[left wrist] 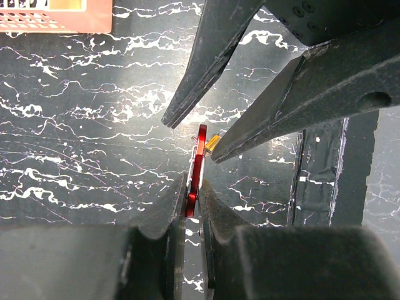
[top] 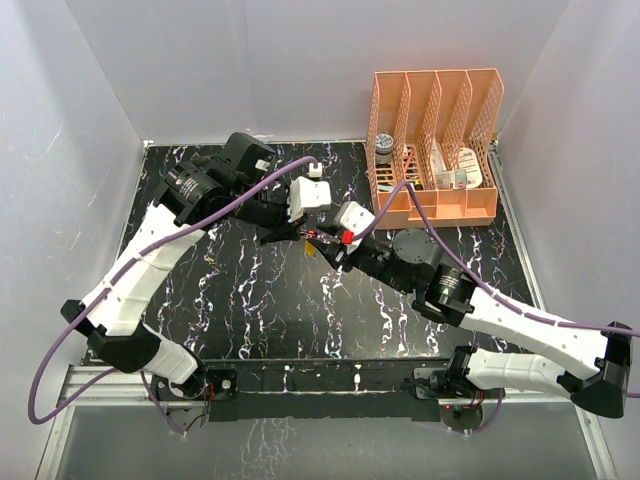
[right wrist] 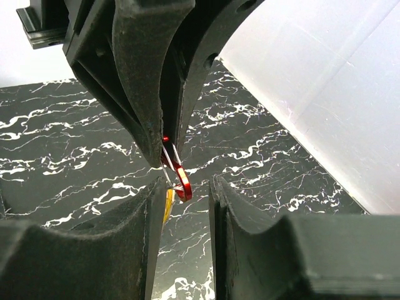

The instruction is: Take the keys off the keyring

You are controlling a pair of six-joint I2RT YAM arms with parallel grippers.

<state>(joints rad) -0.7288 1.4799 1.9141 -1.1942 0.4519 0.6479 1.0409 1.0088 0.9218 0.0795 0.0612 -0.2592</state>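
The keyring is a thin dark red loop with a silver wire gate, held edge-on above the black marbled table. My left gripper is shut on its lower end. The key is a tiny yellow-gold piece hanging at the loop's far end. My right gripper is open, its jaws either side of the keyring. The key lies against the inner face of its left finger. In the top view both grippers meet at mid-table, left and right.
An orange slotted file rack with a few items stands at the back right; its corner shows in the left wrist view. White walls enclose the table on three sides. A metal rail runs along the near edge.
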